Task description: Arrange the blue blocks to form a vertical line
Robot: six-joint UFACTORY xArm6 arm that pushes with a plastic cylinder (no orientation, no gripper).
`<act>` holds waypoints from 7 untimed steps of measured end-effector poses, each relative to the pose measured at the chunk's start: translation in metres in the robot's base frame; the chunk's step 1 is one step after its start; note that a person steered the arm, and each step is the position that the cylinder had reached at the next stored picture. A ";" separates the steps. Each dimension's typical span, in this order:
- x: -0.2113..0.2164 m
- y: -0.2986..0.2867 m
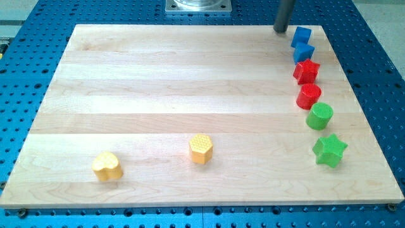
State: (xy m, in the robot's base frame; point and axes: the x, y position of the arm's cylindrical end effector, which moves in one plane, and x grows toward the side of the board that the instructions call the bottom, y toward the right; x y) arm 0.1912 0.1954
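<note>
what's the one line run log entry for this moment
tip: top right, just left of upper blue block | lower blue block: touching below it | blues: near-vertical | contact: cannot tell

**Wooden board, eight blocks on it**

So the light wooden board [190, 82] sits on a blue perforated table [31, 63]. Down the view's right side there's a curved column: blue cube [302, 35] at the top, another blue block [304, 52] touching it below, then a red star [306, 70], red cylinder [309, 95], green cylinder [320, 116] and green star [330, 150]. Near the view's bottom left sit a yellow heart [107, 166] and a yellow hexagon [201, 149], well apart.
</note>
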 end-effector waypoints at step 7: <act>0.037 0.046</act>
State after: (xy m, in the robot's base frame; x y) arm 0.2287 0.2414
